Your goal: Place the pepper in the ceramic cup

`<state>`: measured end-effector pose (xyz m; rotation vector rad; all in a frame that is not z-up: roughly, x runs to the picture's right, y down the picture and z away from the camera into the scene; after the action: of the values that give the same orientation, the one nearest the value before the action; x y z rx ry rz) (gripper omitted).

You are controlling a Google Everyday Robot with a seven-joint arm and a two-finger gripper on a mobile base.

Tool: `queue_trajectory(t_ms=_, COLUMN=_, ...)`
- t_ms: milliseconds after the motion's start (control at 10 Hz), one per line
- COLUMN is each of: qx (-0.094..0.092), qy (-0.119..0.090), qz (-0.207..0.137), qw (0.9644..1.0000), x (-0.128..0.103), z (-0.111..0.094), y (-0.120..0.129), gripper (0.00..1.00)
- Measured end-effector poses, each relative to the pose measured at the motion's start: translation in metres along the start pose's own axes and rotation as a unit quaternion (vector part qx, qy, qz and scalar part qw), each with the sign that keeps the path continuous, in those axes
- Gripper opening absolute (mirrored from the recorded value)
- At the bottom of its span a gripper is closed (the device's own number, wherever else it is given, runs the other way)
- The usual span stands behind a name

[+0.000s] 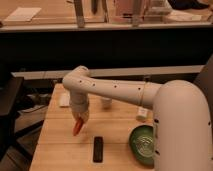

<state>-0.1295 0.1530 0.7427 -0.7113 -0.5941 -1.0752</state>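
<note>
The orange-red pepper (77, 128) hangs point-down from my gripper (80, 120), which is shut on its top end, over the left part of the wooden table (52, 147). The small white ceramic cup (106, 103) stands behind and to the right of the gripper, partly hidden by my white arm (115, 90). The pepper is apart from the cup, lower and to its left in the view.
A black remote (98, 149) lies on the table in front of the gripper. A round green bowl (141, 144) sits at the front right. A white bottle (143, 112) stands right of the cup. A flat white object (64, 100) lies at the back left.
</note>
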Motion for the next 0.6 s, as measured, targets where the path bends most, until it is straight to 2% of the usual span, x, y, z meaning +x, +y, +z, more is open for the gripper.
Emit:
queue_trajectory(t_ms=300, qx=0.003, qy=0.002, qz=0.012, qw=0.9999, x=0.010, z=-0.013, y=0.006, gripper=0.01)
queue_trajectory(t_ms=600, qx=0.010, qy=0.009, qz=0.040, qw=0.9991, x=0.037, z=-0.042, y=0.021, gripper=0.01)
